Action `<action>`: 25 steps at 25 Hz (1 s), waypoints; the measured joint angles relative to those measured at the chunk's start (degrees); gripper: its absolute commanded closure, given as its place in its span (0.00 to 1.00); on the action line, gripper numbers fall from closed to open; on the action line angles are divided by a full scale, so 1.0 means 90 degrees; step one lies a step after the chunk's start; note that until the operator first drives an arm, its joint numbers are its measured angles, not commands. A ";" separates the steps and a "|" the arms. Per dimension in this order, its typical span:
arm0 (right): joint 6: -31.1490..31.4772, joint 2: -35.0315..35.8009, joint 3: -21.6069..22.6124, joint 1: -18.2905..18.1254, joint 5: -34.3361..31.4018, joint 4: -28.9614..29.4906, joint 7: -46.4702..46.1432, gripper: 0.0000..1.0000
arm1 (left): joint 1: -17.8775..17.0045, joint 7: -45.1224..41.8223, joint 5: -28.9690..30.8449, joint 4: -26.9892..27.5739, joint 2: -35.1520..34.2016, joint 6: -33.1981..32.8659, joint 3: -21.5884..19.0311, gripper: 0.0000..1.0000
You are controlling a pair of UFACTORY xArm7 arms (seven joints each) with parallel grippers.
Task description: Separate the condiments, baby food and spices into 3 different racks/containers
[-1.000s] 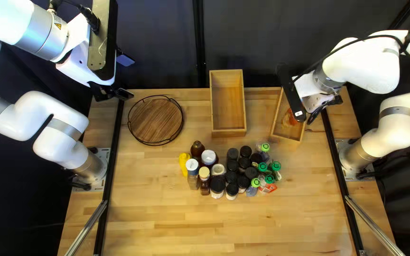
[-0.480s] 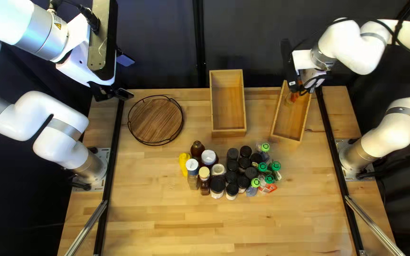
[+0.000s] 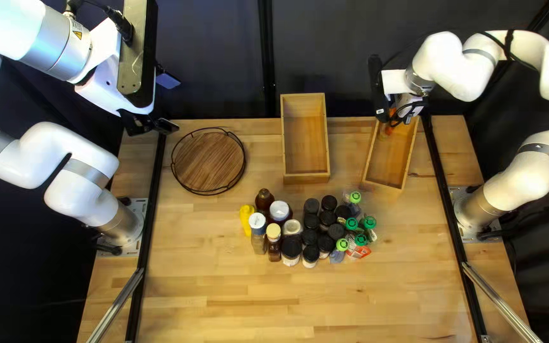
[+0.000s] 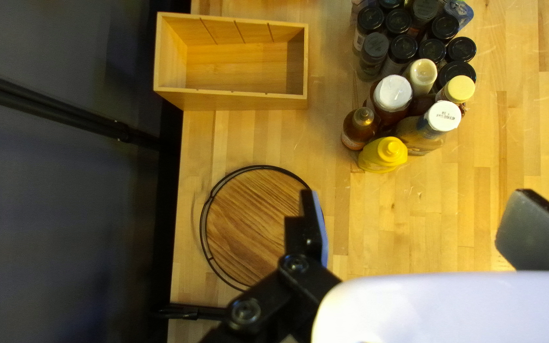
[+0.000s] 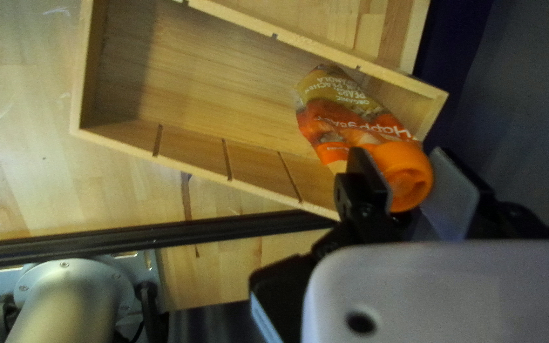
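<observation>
My right gripper (image 3: pixel 395 118) is over the far end of the angled wooden box (image 3: pixel 396 155). In the right wrist view, my right gripper (image 5: pixel 404 173) is shut on the orange cap of a baby food pouch (image 5: pixel 344 121), whose body slants within the box (image 5: pixel 204 82). My left gripper (image 3: pixel 160 126) hangs near the far left corner; in the left wrist view, my left gripper (image 4: pixel 411 213) is open and holds nothing. Condiment bottles, including a yellow one (image 3: pixel 246 219), stand beside black-capped spice jars (image 3: pixel 324 243) and green-capped pouches (image 3: pixel 368 222).
A round wooden tray (image 3: pixel 208 161) with a black wire rim lies at the far left of the table. Between it and the angled box stands a straight wooden box (image 3: pixel 306 140), nothing inside. Black rails (image 3: pixel 150 222) run along both table sides.
My right gripper has moved toward the table's far edge, then slightly left, and the pouch has shifted along with it inside the box. My left arm has stayed still.
</observation>
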 measured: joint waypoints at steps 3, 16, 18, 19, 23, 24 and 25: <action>-0.0084 -0.0039 0.0013 0.0008 0.0021 -0.0021 0.0053 0.00 | 0.0000 0.0000 0.0000 0.0000 0.0000 0.0000 0.0000 0.00; 0.1036 0.0945 0.0060 0.0787 0.1169 0.0148 -0.0088 0.00 | 0.0000 0.0000 0.0000 0.0000 0.0000 0.0000 0.0000 0.00; 0.1208 0.0996 0.0065 0.1027 0.1551 0.0246 -0.0123 0.00 | 0.0000 0.0000 0.0000 0.0000 0.0000 0.0000 0.0000 0.00; 0.1273 0.1001 0.0088 0.1155 0.1767 0.0295 -0.0102 0.00 | 0.0000 0.0000 0.0000 0.0000 0.0000 0.0000 0.0000 0.00; 0.1292 0.0903 0.0362 0.1534 0.2443 0.0439 0.0350 0.00 | 0.0000 0.0000 0.0000 0.0000 0.0000 0.0000 0.0000 0.00; 0.1238 0.0859 0.0455 0.1602 0.2571 0.0461 0.0504 0.00 | 0.0000 0.0000 0.0000 0.0000 0.0000 0.0000 0.0000 0.00; 0.1167 0.0809 0.0552 0.1660 0.2671 0.0476 0.0658 0.00 | 0.0000 0.0000 0.0000 0.0000 0.0000 0.0000 0.0000 0.00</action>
